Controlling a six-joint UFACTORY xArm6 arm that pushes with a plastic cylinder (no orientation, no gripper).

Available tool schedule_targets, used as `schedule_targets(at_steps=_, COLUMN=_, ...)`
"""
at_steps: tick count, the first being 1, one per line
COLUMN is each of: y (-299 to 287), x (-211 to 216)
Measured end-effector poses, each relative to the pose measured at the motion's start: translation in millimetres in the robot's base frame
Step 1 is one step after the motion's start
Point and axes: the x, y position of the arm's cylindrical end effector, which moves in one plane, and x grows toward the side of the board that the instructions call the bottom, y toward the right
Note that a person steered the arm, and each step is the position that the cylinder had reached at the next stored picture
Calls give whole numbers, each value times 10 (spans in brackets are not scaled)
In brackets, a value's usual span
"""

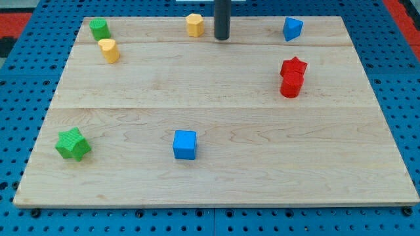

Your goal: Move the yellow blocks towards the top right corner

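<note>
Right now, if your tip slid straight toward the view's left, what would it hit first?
Probably the yellow hexagonal block, which sits just left of my tip near the board's top edge. It lies slightly higher in the view, so the contact might only be glancing.

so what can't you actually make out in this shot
- Rod above my tip: cut off by the view's top edge, so the arm is unseen.
- Whether my tip touches the board: not settled from this angle. It stands just to the view's right of the yellow hexagon, apart.
- Red star and red cylinder: they overlap, so the contact is hidden.
</note>
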Motion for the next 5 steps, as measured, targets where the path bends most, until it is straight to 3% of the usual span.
schedule_targets(at_steps=1, y=1062, x=-395)
schedule_targets(at_steps=2, y=1308, x=-255)
schedule_targets(at_steps=3, y=1276, x=346)
schedule_targets(at_steps=4, y=853, x=438)
schedule_targets(at_steps=5, y=-432, x=380)
